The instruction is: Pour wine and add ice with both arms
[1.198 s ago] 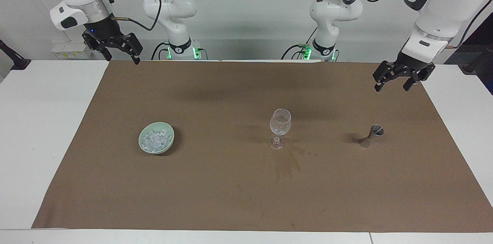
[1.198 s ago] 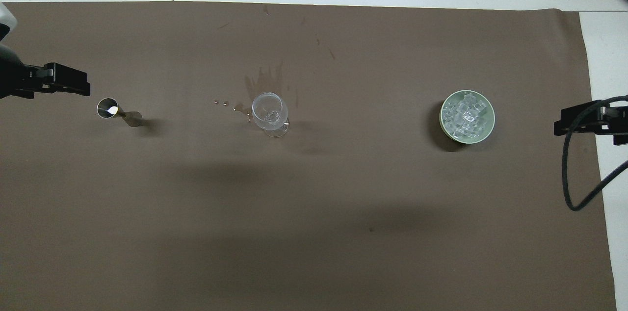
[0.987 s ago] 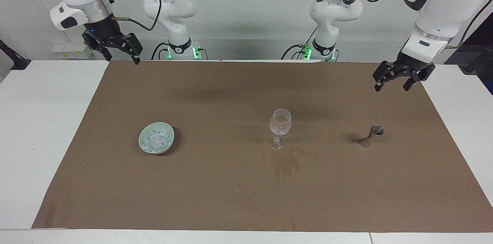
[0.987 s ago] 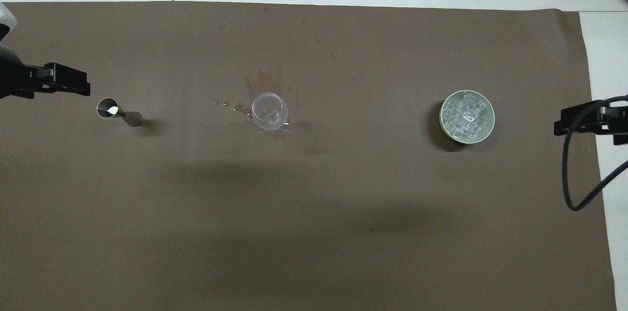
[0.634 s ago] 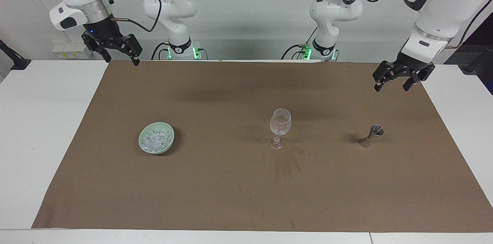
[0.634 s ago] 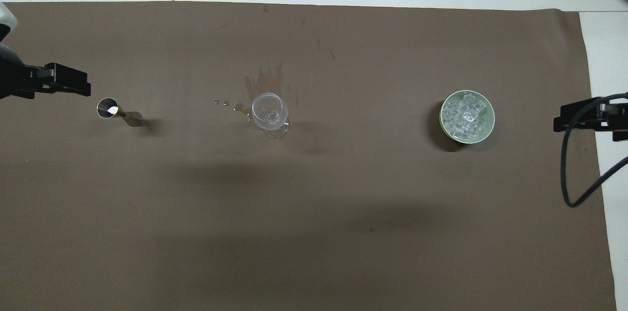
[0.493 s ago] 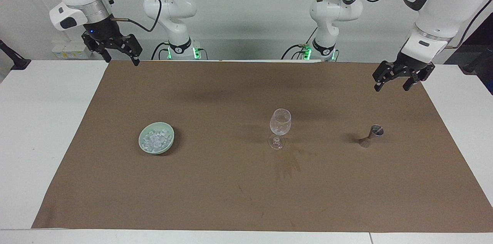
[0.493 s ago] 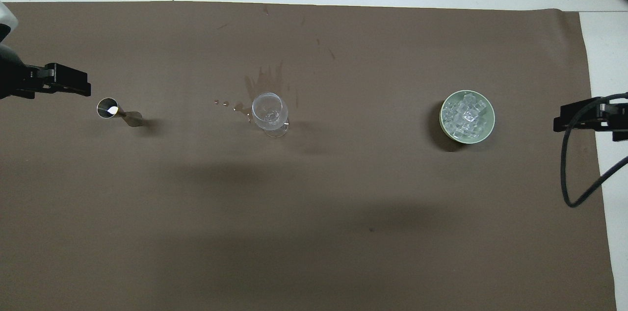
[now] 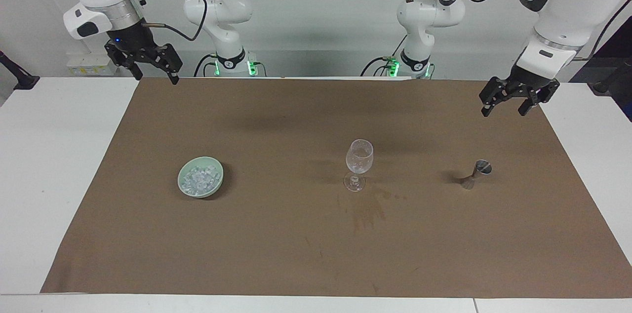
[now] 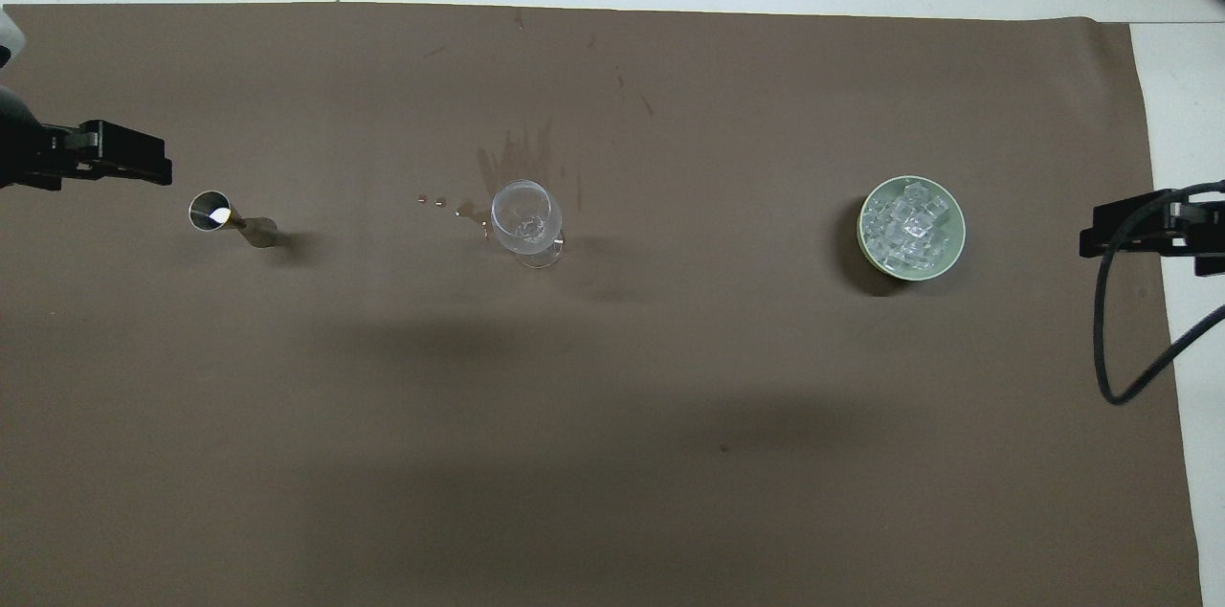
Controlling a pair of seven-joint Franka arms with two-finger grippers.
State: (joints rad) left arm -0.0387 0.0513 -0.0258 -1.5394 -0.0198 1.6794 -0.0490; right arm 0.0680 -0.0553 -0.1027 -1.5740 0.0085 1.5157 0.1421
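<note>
Jigger (image 9: 477, 174), small silvery hourglass type, stands upright on the brown mat (image 9: 296, 254) toward the left arm's end of the table (image 9: 49, 155); whether any wine is in it can't be told. Ice (image 9: 200, 180) = heap of small clear cubes in a pale green bowl (image 9: 185, 190), toward the right arm's end of the mat. Clear stemmed wine glass (image 9: 359, 164) stands upright between the two, well apart from both and closer to the jigger than to the bowl. All three sit in a rough row across the mid mat. Darker stains (image 9: 368, 209) mark the mat just beside the glass foot, on the side away from the robots, w/ a couple of tiny droplets (image 10: 430, 200) on the jigger side.

Left gripper (image 9: 507, 109) hangs in the air over the mat edge at the left arm's end, fingers spread, holding nothing, clear of the jigger. Right gripper (image 9: 156, 76) is up over the mat edge at the right arm's end, fingers spread too, empty, well apart from the bowl. Overhead view shows only the tips of each: left gripper (image 10: 124, 157) near the jigger (image 10: 212, 213), right gripper (image 10: 1120, 236) at the mat's edge.
</note>
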